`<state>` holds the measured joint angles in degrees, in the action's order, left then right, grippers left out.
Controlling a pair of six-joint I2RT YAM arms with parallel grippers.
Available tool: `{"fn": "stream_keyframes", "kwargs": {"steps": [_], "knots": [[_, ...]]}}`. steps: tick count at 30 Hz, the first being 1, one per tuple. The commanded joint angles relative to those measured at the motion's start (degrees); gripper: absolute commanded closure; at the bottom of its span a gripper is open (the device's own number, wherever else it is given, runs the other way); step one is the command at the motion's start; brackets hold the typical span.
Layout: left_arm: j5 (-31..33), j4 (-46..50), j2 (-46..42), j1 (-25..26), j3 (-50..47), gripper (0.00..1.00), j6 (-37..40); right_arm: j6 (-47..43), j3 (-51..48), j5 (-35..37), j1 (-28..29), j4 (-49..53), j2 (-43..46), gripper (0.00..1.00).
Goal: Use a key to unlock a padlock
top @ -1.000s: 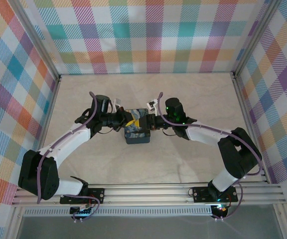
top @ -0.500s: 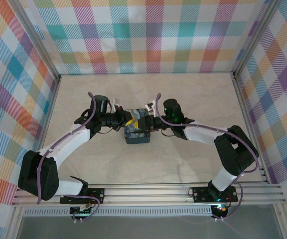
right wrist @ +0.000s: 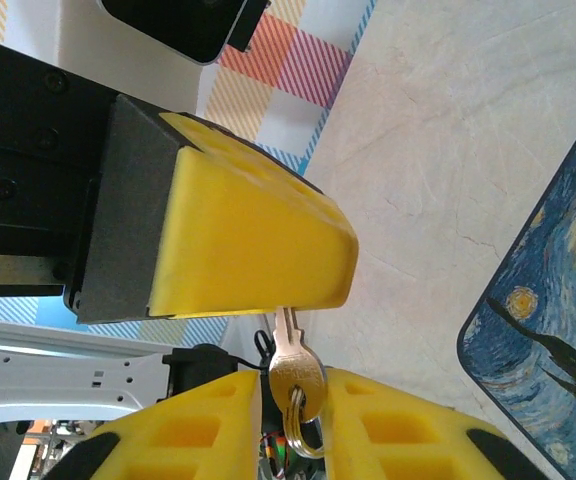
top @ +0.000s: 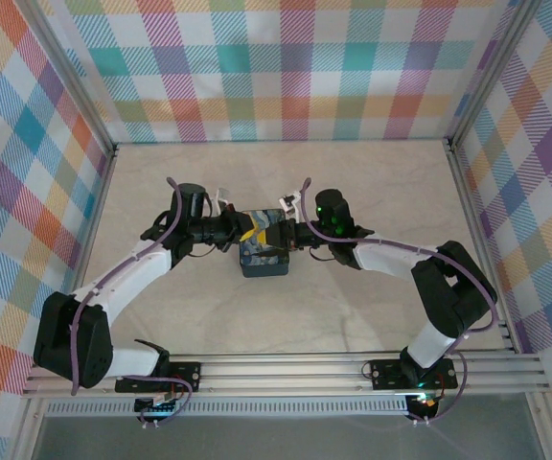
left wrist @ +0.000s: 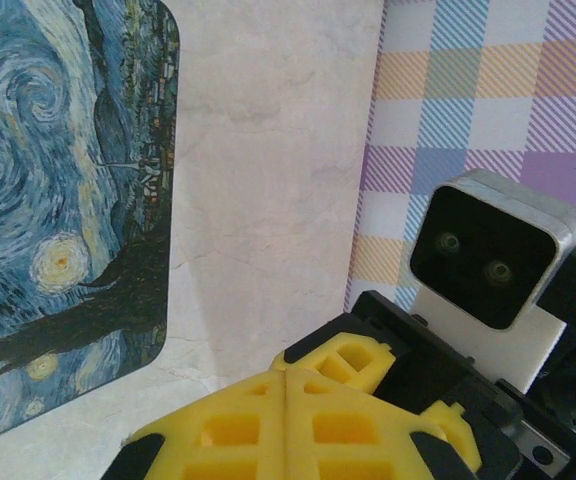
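Centrally, right fingers (right wrist: 183, 432) closing on key (right wrist: 296, 370), left fingers (right wrist: 258, 240) closed.

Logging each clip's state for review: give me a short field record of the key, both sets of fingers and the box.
key: head between right fingers, blade disappearing behind left fingers
key ring: through key head
left fingers: shut together
right fingers: closing on key
box: blue swirl-patterned, flat on table
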<state>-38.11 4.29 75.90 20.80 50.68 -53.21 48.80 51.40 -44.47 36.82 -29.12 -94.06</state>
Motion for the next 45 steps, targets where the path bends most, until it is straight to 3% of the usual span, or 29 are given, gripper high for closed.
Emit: {"fn": "stream_keyframes", "kwargs": {"steps": [1, 14, 26, 32, 36, 40, 45], "knots": [[-0.25, -0.63, -1.2, -0.72, -0.93, 1.0, -0.58, 0.28, -0.16, -2.2, 0.36, -3.63, -0.24, 0.82], [-0.33, -3.08, -1.4, -0.77, -2.18, 1.0, -1.75, 5.16, -0.55, -1.59, 0.45, -9.89, -1.22, 0.98], [-0.6, -5.61, -1.19, -0.74, -2.87, 1.0, -2.34, 9.59, 0.9, -1.64, 0.49, -13.79, -3.57, 0.9], [-0.65, -6.17, -1.09, -0.85, -3.13, 1.0, -2.33, 10.2, 0.9, -1.59, 0.52, -14.89, -4.24, 1.0], [0.56, -4.65, -1.15, -1.15, -3.1, 0.99, -1.46, 10.14, 0.04, -0.21, 0.47, -14.84, -4.11, 1.0], [5.05, 3.37, -2.91, -1.46, -1.0, 0.56, 3.23, 7.35, -0.48, 0.78, -0.1, -9.5, -3.63, 1.0], [7.8, 9.09, -4.21, -1.64, 1.13, 0.42, 5.88, 3.06, -1.88, 0.79, -2.16, -1.69, -1.52, 1.0]]}}
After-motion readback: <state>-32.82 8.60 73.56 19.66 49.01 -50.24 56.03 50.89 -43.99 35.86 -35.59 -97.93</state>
